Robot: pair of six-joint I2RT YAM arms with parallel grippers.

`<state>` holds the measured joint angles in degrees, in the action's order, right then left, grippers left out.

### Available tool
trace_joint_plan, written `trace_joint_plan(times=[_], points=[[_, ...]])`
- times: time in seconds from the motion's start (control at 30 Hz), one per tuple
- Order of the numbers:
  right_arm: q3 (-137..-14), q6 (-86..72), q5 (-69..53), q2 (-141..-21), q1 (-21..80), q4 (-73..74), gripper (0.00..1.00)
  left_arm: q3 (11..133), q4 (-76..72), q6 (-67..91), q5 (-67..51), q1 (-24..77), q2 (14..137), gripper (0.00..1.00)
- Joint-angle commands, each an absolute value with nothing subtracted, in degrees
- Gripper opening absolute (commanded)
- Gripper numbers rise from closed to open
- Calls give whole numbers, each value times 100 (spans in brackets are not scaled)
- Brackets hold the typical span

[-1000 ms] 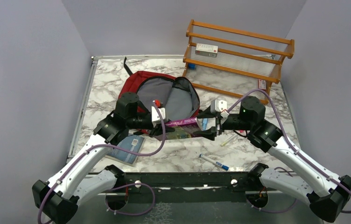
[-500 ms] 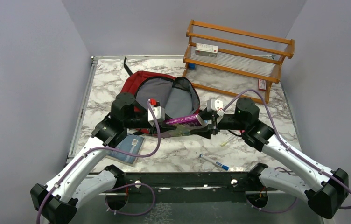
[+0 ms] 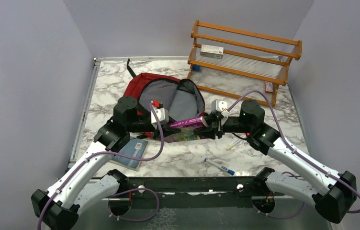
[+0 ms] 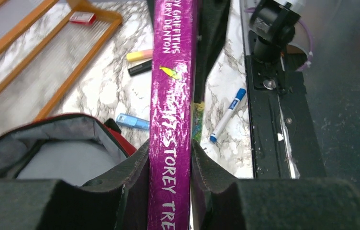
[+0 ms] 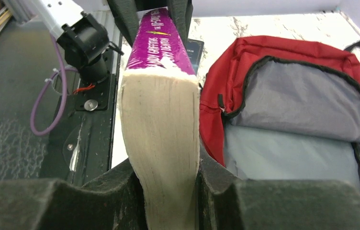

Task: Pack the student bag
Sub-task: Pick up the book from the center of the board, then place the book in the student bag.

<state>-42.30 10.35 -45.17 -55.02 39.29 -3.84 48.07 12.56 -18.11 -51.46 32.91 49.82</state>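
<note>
Now the bag (image 3: 178,98) lies open at the far middle of the table (image 3: 106,91), its mouth toward the arms. What shows of its grey lining holds nothing, though the near part is hidden behind the arms. Just in front of the mouth a purple book (image 3: 186,122) is held spine up, gripped at both ends. The left gripper (image 4: 170,148) is clamped across the spine, and the right gripper (image 5: 168,163) is pinched on the page block. The step looks like handing the book from the left gripper to the right. Next it must clear the rim and tip into the opening, probably with one gripper letting go. Behind stands a wooden rack (image 3: 245,57) with a small box (image 3: 212,51) on a shelf. A marker (image 3: 220,167) lies loose nearby.
</note>
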Motion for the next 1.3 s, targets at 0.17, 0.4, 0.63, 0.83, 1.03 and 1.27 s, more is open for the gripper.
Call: trace_joint_plan(times=[0.17,0.4,0.63,0.83,1.03,1.27], points=[[-3942,-373,-2193,-5032,3929,-834,1,4973,540,-1276,-3747,3282,5197,71],[-3881,-1458,-109,-4809,3920,-610,0,4865,246,-1022,-2218,3278,5374,81],[-4449,-2858,893,-5244,3920,347,1,5601,793,-363,-195,3277,6675,86],[-4859,-3624,1170,-5498,3920,964,1,6420,1420,-370,918,3276,8130,85],[-4731,-3818,1437,-5122,3920,898,1,7313,1882,-582,1765,3277,9472,86],[-4593,-3874,1454,-4844,3920,1063,1,8023,2257,-747,2275,3356,10599,92]])
